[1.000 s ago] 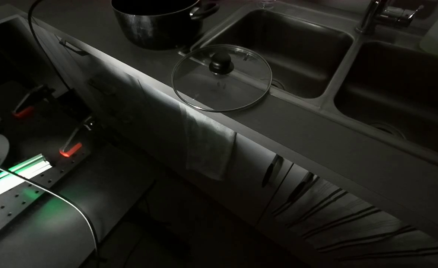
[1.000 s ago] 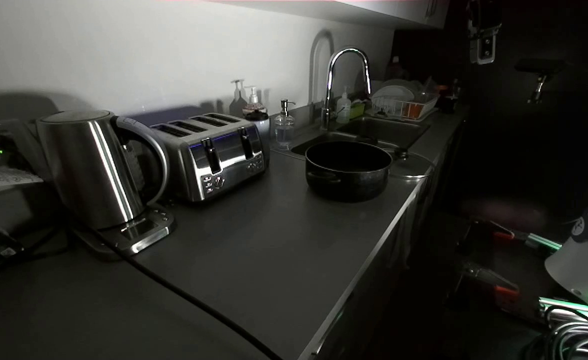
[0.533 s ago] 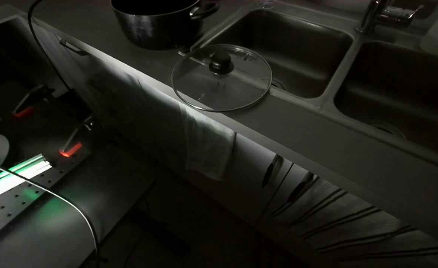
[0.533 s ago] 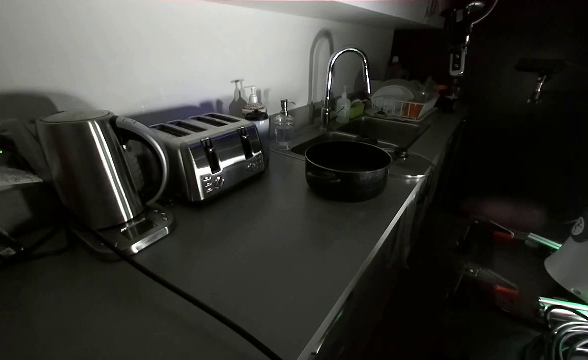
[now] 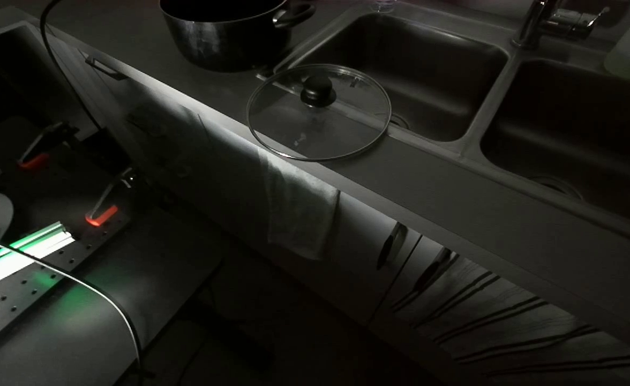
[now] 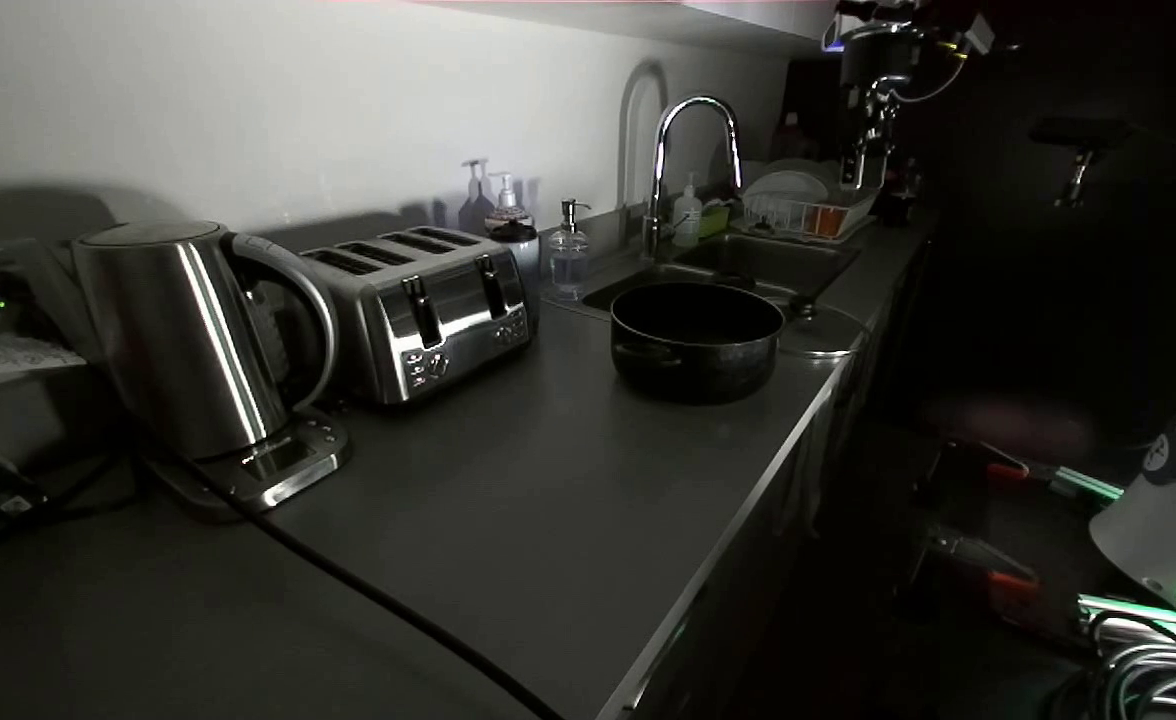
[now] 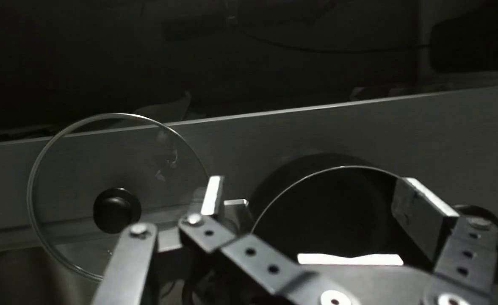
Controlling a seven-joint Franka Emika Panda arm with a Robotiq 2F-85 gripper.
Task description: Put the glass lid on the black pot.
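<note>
The glass lid (image 5: pixel 288 118) lies flat, knob up, between the counter's front edge and the sink; it also shows in an exterior view (image 6: pixel 830 335) and at the left of the wrist view (image 7: pixel 75 173). Its dark knob (image 5: pixel 317 91) points up. The black pot (image 5: pixel 218 43) stands uncovered beside the lid; it shows in an exterior view (image 6: pixel 696 365) and below the jaws in the wrist view (image 7: pixel 338 203). My gripper (image 7: pixel 316 199) is open with nothing between its fingers. In an exterior view my gripper (image 6: pixel 868 175) hangs in the air, higher than lid and pot.
Sink basins (image 5: pixel 400 91) and a tall faucet (image 6: pixel 660 160) are beside the lid. A toaster (image 6: pixel 448 320), a kettle (image 6: pixel 168 340) and a soap bottle (image 6: pixel 568 255) stand along the wall. A dish rack (image 6: pixel 808 215) is farther back. A black cable (image 6: pixel 378 595) crosses the counter.
In an exterior view my arm and gripper have come down and to the left from the upper right. The lid and pot have not moved.
</note>
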